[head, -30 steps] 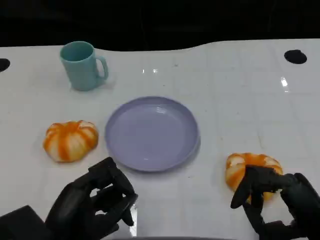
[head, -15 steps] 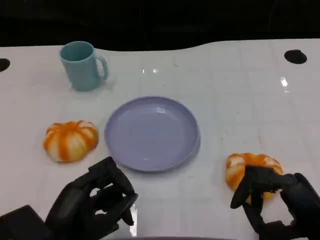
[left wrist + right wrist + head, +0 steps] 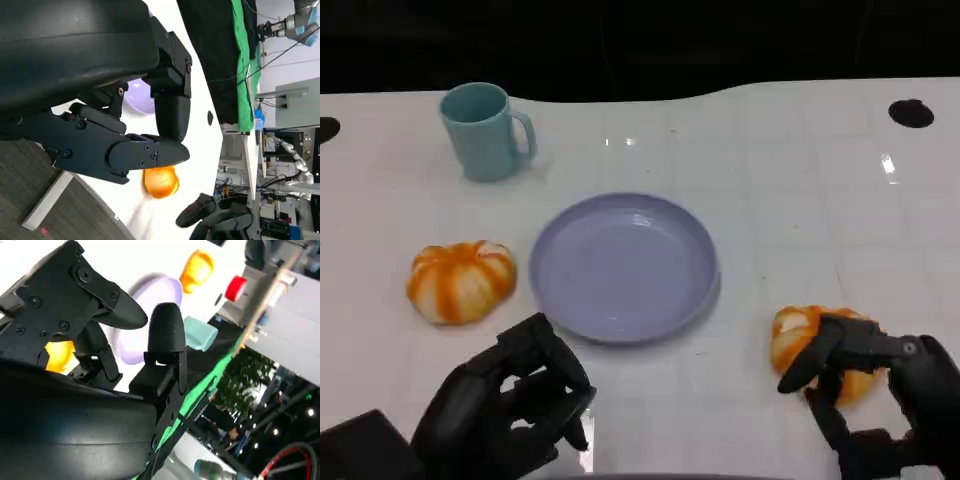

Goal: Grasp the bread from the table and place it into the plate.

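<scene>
The right hand (image 3: 865,385) is hovering over the near-right bun (image 3: 810,338), fingers curled above it — not touching it yet. The bun sits on the white table (image 3: 790,180), off to the right of the purple plate (image 3: 623,266) and apart from its rim. To do this well I'd want the fingers wrapped round the sides before any lift (soft bread will squash or roll if it's only pinched from the top), then a straight rise, a short carry leftward, and a low release over the plate's middle.

The left hand (image 3: 510,400) hangs near the front edge with its fingers loosely curled and nothing in them — it's just in front of a second bun (image 3: 460,281), which lies left of the plate. A teal mug (image 3: 485,130) stands further back on the left, well clear of the path
</scene>
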Available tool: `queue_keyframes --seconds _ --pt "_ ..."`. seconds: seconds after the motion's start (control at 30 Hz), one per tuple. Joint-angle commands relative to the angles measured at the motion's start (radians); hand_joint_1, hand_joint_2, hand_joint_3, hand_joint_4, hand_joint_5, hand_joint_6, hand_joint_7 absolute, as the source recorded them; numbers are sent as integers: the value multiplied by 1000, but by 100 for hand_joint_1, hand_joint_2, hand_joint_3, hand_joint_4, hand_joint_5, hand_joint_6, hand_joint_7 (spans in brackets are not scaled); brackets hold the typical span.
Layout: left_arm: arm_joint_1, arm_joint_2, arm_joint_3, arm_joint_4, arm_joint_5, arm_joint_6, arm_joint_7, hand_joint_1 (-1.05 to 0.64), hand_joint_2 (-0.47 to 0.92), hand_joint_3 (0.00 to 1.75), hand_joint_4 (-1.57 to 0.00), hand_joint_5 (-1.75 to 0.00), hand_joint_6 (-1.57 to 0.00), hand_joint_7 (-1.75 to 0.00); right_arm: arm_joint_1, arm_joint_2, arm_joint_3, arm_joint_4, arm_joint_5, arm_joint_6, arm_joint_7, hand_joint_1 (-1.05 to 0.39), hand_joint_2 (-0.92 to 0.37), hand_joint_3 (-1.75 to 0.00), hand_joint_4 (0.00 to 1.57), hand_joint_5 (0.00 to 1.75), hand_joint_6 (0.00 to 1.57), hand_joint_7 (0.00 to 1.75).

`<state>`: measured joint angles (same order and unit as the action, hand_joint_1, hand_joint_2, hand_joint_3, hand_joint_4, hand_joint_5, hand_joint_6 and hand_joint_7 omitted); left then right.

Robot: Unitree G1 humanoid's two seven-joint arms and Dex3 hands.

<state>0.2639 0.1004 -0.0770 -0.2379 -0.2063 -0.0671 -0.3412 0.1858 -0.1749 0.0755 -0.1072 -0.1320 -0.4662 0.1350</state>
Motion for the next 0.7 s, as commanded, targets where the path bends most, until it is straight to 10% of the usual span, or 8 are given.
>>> queue_keyframes --seconds 0.03,0.33,0.7 --pt "-2 12 5 1 10 -6 2 -48 92 45 -70 -175 -46 -172 4 -25 -29 -73 -6 77 5 -18 -41 -106 54 125 58 81" --pt "1 11 5 -7 5 2 0 -47 92 46 -70 -175 -46 -171 4 -120 -35 -255 -190 293 60 -35 -80 -16 25 83 42 34" --pt "-3 16 1 3 28 -17 1 -50 92 44 -68 -175 -45 -171 -9 -276 -37 -396 -370 411 194 -46 -84 0 0 53 23 10"
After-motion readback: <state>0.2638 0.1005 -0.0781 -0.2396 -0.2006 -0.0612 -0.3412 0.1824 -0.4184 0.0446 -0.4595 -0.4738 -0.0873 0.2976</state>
